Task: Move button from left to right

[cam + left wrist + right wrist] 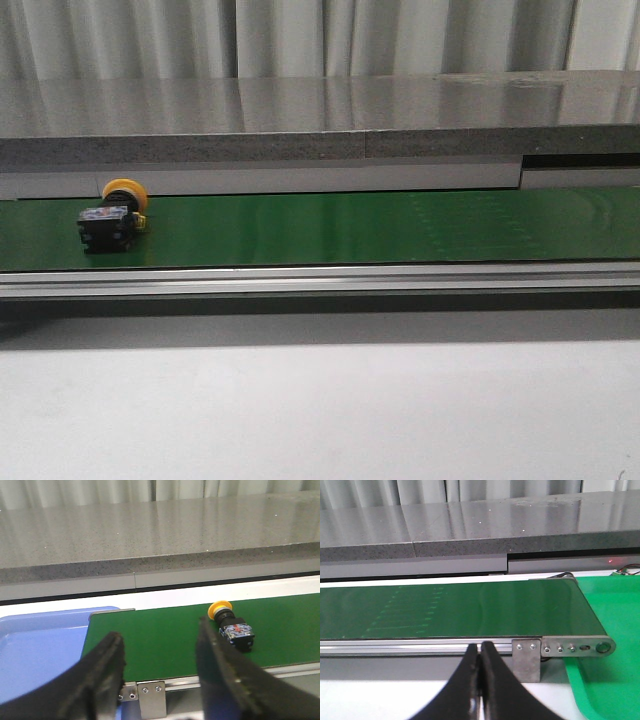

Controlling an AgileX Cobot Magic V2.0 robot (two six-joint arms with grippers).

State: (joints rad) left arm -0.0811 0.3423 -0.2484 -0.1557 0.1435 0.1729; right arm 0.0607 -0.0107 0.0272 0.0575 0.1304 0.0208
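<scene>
The button (113,214) lies on its side at the left end of the green belt (380,228) — not yet picked up. The left hand (162,667) hangs released nearby and must close in; the right hand (481,680) is clenched, empty.

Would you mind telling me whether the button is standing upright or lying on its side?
On its side: the button lies on the green belt with its yellow cap facing sideways.
</scene>
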